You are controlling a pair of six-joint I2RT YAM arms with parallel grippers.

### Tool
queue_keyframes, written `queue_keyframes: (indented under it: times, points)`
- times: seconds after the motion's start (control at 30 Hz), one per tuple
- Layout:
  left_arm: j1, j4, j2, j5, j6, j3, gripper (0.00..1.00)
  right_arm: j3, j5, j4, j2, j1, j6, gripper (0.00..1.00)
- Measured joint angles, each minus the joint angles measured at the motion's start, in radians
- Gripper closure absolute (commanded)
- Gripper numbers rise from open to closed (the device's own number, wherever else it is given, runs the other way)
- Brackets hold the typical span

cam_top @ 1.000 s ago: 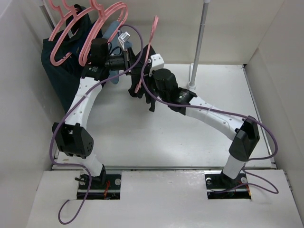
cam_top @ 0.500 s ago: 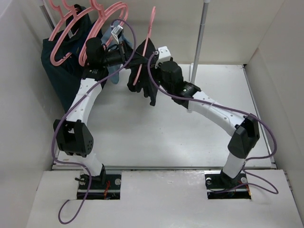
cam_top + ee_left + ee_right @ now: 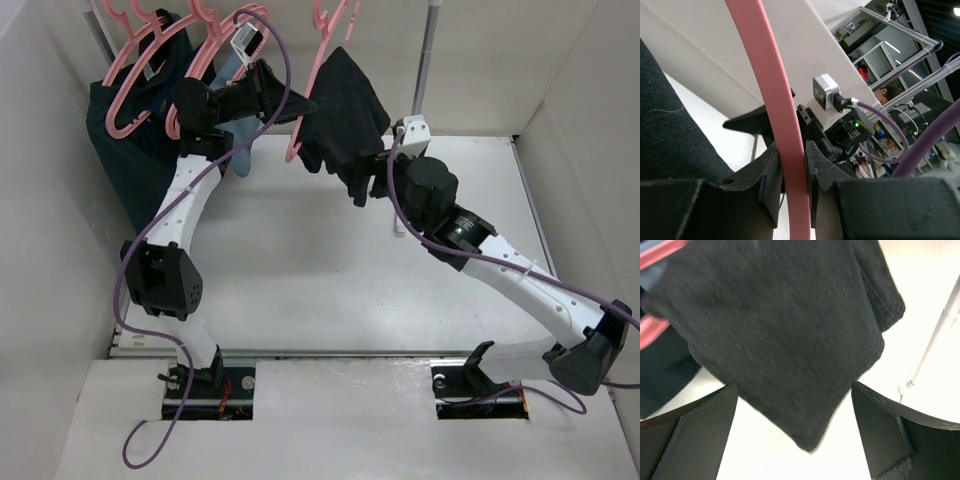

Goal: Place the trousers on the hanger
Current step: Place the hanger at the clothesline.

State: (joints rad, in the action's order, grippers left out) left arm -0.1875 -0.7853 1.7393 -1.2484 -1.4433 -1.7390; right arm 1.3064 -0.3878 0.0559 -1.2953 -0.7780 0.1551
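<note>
The black trousers (image 3: 345, 105) hang folded over a pink hanger (image 3: 308, 95) held high at the back of the cell. My left gripper (image 3: 297, 106) is shut on the hanger's side bar. In the left wrist view the pink bar (image 3: 790, 165) is pinched between both pads, with the trousers' cloth (image 3: 670, 135) at the left. My right gripper (image 3: 370, 185) stands open just right of the hanging trouser ends and holds nothing. In the right wrist view the trousers (image 3: 780, 325) hang free ahead of the wide-apart fingers (image 3: 695, 435).
More pink hangers (image 3: 140, 65) hang at the upper left over a dark teal garment (image 3: 115, 150). A light blue garment (image 3: 240, 155) hangs behind the left arm. A white upright pole (image 3: 422, 70) stands behind the right gripper. White walls enclose the table (image 3: 300, 280).
My right gripper opened, let go of the trousers and drew back to the right. The left arm lifted the hanger and trousers higher.
</note>
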Motion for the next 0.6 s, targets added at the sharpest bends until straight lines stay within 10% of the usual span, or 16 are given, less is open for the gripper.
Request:
queue_keyframes:
  times: [0.6]
  points:
    - [0.095,0.221,0.118,0.198,0.195,-0.121,1.00,-0.032,-0.022,0.079,0.003,0.000,0.046,0.00]
